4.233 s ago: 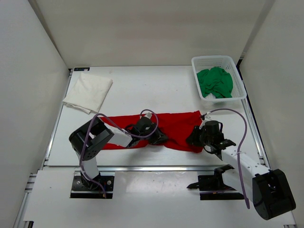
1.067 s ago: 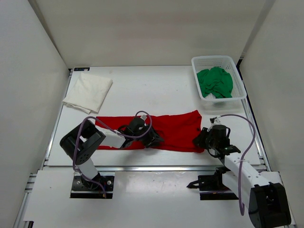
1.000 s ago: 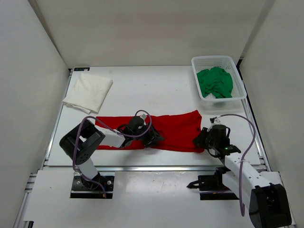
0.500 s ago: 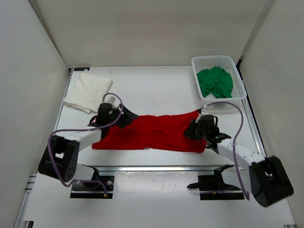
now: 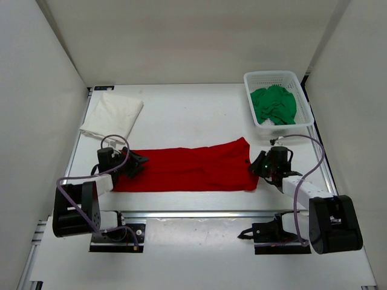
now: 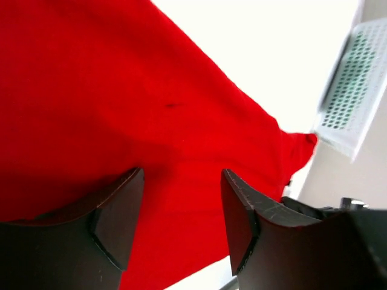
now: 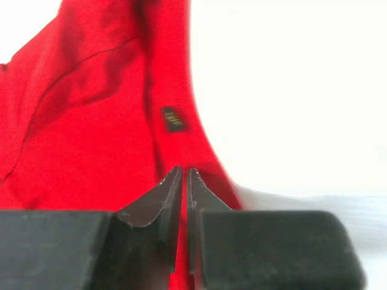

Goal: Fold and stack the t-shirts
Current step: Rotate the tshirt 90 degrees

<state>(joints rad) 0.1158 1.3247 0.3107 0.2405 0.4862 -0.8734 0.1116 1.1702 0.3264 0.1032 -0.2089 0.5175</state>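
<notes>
The red t-shirt (image 5: 187, 171) lies as a long flat strip across the near middle of the table. My left gripper (image 5: 132, 164) is at its left end, low over the cloth, jaws open with red cloth (image 6: 121, 90) beneath them (image 6: 181, 181). My right gripper (image 5: 258, 167) is at the shirt's right edge, jaws nearly closed (image 7: 183, 172) with red cloth (image 7: 91, 139) in the narrow slit. The white t-shirt (image 5: 112, 116) lies folded at the back left. The green t-shirt (image 5: 273, 104) lies crumpled in the basket.
The white mesh basket (image 5: 272, 75) stands at the back right; its corner shows in the left wrist view (image 6: 354, 90). White walls enclose the table on three sides. The metal rail (image 5: 193, 212) runs along the near edge.
My left gripper swept from the shirt's middle to its back-left corner, then to its left end. The right gripper shifted slightly right. The red shirt is now stretched longer and flatter.
</notes>
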